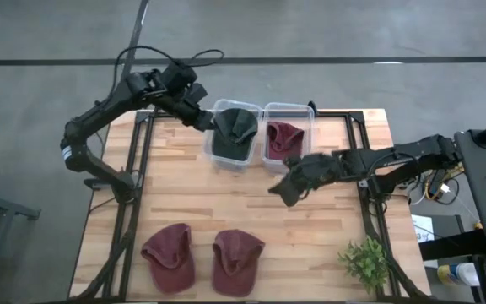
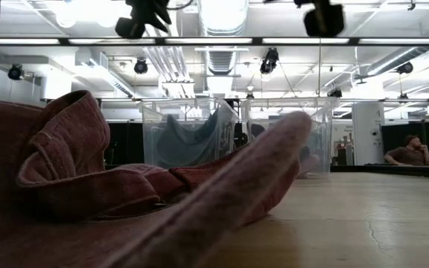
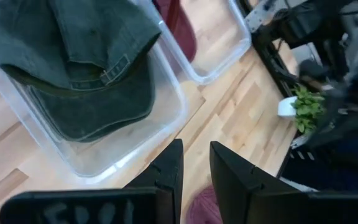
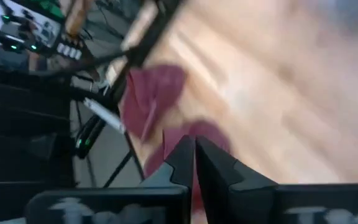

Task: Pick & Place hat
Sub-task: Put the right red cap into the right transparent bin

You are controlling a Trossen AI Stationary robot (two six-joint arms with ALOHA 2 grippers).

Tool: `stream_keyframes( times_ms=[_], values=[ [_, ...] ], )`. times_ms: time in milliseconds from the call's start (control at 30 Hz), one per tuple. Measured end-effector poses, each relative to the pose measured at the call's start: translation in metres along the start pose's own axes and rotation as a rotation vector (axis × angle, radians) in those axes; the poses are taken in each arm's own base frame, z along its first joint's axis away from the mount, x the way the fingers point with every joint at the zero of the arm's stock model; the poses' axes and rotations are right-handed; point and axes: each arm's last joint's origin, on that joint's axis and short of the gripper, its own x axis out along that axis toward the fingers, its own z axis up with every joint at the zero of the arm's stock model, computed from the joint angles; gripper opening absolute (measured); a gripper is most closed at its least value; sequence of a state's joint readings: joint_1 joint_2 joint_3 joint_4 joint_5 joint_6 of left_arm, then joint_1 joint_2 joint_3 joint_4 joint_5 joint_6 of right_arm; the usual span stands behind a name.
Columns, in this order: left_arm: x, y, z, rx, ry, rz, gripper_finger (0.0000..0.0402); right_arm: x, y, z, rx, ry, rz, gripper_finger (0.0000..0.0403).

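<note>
progress: green hat (image 1: 234, 131) in left bin (image 1: 245, 162), one maroon hat (image 1: 282, 138) in right bin (image 1: 270, 164) | left: two maroon hats (image 1: 169, 257) at frame bottom | left gripper (image 1: 207, 121) released beside green hat | right gripper (image 1: 286, 192) clenched, empty, centre-right

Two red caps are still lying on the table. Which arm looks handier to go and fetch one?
Probably the right. Its empty gripper hangs over bare table, nearer the two red caps at the front edge. The left gripper sits farther back, beside the bin holding the green cap.
</note>
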State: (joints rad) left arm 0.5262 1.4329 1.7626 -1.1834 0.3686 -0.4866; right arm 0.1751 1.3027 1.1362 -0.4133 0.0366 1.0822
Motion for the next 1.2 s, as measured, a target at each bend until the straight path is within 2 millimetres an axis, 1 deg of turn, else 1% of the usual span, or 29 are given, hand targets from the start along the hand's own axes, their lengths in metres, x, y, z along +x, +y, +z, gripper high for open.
stream_keyframes(
  times_ms=[133, 267, 400, 533, 633, 700, 800, 1000, 1133, 1200],
  values=[
    [-0.019, -0.004, -0.008, 0.067, -0.036, -0.027, 0.0071, 0.020, -0.003, -0.033, 0.161, 0.098, -0.019, 0.0044],
    [-0.036, -0.007, -0.016, 0.091, -0.078, -0.047, 0.0071, 0.046, -0.001, -0.067, 0.295, 0.171, -0.005, 0.0097],
    [-0.047, -0.010, -0.021, 0.106, -0.110, -0.063, 0.0071, 0.075, 0.004, -0.093, 0.404, 0.208, 0.061, 0.0146],
    [-0.053, -0.011, -0.024, 0.124, -0.128, -0.070, 0.0071, 0.106, 0.008, -0.116, 0.479, 0.239, 0.130, 0.0176],
    [-0.055, -0.011, -0.025, 0.125, -0.131, -0.072, 0.0071, 0.126, 0.012, -0.131, 0.514, 0.279, 0.119, 0.0185],
    [-0.056, -0.011, -0.026, 0.130, -0.134, -0.073, 0.0071, 0.137, 0.017, -0.141, 0.520, 0.340, 0.110, 0.0186],
    [-0.056, -0.011, -0.026, 0.143, -0.135, -0.072, 0.0071, 0.152, 0.023, -0.156, 0.542, 0.427, 0.088, 0.0184],
    [-0.054, -0.011, -0.025, 0.150, -0.132, -0.067, 0.0071, 0.177, 0.034, -0.182, 0.566, 0.522, 0.062, 0.0176],
    [-0.054, -0.010, -0.025, 0.150, -0.131, -0.066, 0.0071, 0.190, 0.036, -0.192, 0.563, 0.606, 0.049, 0.0176],
    [-0.054, -0.010, -0.025, 0.149, -0.131, -0.065, 0.0071, 0.191, 0.039, -0.192, 0.557, 0.633, 0.056, 0.0175]
  ],
)
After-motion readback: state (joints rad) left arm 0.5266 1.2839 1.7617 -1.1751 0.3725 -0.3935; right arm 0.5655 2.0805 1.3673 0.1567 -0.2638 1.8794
